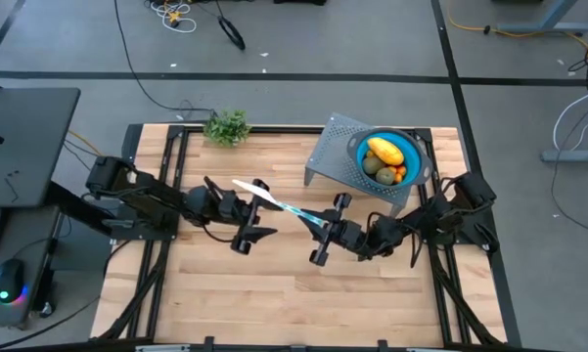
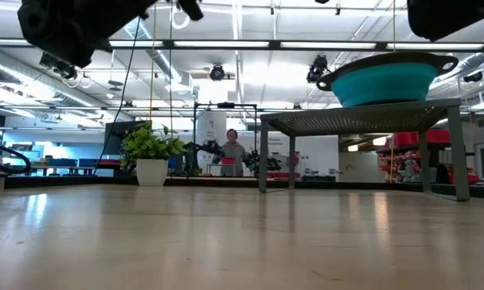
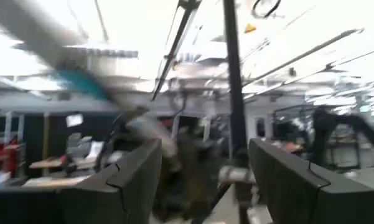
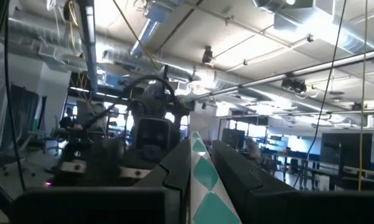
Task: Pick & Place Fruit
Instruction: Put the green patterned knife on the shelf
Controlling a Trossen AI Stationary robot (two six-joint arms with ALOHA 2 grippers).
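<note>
Our right gripper point(image 1: 325, 224) is clamped on the knife point(image 1: 274, 200), whose blade runs toward our spread-fingered left gripper point(image 1: 247, 210); the fruit point(image 1: 385, 156) lies behind it.

I find no legible text, label, brand, number or sign on anything in my views; distant room signage is unreadable.

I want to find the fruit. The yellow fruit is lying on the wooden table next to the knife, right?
Not quite. The yellow fruit is in the blue bowl on the grey metal stand, with the other fruit, as the high view shows. The knife is up in the air, held by the right pincer.
</note>
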